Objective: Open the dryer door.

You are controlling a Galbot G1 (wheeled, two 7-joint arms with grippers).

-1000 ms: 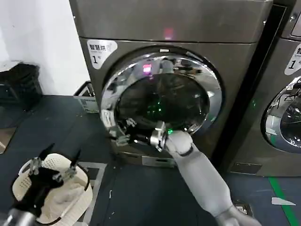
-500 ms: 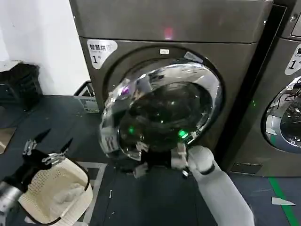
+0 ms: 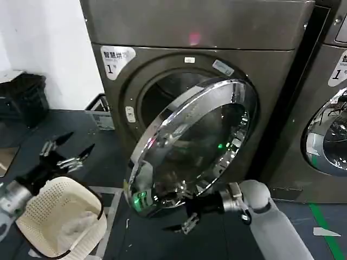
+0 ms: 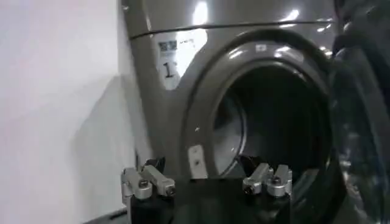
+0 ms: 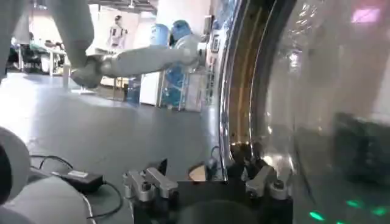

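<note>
1. Since the earlier frames, we see the dryer door [image 3: 192, 146] swing out from nearly flush with the machine front to roughly half open, hinged on its right side, with the left rim now well forward and the dark drum opening [image 3: 165, 100] exposed behind it.
2. We have our right gripper [image 3: 187, 216] at the door's lower edge, under the chrome rim; in the right wrist view its fingers [image 5: 268, 179] stand spread, with the rim running between them, so we judge it is hooking the edge rather than clamping it.
3. Our left gripper [image 3: 65, 154] hovers spread and empty above the white laundry basket [image 3: 54, 216] on the floor at the lower left, taking no part in the pull.
4. We judge the task mostly done: the latch is free and the door is clear of the front panel. What is left is to carry the swing farther to the right until the door stands fully open.
5. On the dryer's front, at the upper left of the opening, we read a white label [image 3: 115, 58] with Chinese characters and a large "1"; the smaller writing is too fine to read.
6. A second machine [image 3: 325, 108] stands at the right with a similar label at its upper corner, its door shut.
</note>
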